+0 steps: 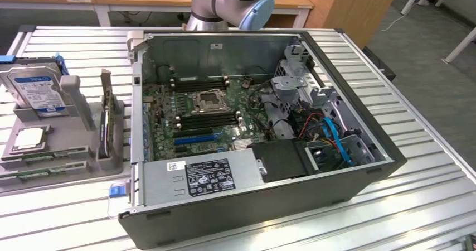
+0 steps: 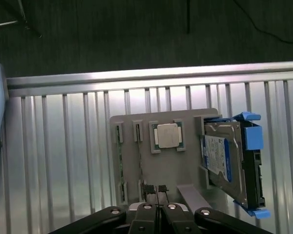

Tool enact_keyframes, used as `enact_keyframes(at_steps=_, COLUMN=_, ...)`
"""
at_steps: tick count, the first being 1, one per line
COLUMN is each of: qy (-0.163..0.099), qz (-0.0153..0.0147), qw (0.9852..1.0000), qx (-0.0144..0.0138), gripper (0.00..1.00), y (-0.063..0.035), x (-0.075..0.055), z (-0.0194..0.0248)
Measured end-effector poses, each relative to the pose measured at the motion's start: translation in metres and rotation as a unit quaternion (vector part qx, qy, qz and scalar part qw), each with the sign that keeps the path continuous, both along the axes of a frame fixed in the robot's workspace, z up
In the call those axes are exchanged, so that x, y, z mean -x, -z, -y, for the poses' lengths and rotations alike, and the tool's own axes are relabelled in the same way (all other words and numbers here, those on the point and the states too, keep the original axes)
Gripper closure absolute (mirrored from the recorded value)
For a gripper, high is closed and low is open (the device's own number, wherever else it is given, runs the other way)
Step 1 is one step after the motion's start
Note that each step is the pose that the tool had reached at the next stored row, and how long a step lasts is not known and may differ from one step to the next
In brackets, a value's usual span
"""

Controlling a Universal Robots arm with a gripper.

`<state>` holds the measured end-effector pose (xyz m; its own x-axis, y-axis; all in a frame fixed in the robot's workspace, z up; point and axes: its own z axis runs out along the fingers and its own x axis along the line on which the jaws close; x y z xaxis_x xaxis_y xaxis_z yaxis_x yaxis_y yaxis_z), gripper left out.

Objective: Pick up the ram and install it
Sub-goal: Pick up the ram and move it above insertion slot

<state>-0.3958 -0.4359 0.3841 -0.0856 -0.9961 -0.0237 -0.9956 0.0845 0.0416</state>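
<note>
Slatted table (image 1: 424, 145) | ram (image 1: 113, 125) edge-on in holder (image 1: 108, 163) (detail unclear) | jaws closed

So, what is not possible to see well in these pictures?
1. Exterior view: the arm is cut off by the top edge.
2. Exterior view: the ram stands edge-on; its chips are too small.
3. Wrist view: the shut tool hides part of the tray.

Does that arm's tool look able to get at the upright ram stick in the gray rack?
Probably yes. The ram stands on edge in the gray rack beside the computer case, nothing covering it, and the tool hangs above that rack. Its jaws are shut, so they would have to open first.
</note>
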Motion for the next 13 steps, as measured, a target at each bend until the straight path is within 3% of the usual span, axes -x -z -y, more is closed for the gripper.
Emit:
enact_keyframes(at_steps=9, qy=-0.037, qz=0.0, qw=0.9993, qx=0.0, gripper=0.9, y=0.0, x=0.0, z=0.0)
enact_keyframes(at_steps=13, qy=-0.038, qz=0.0, qw=0.9993, qx=0.0, gripper=0.9, y=0.0001, x=0.0, z=0.0)
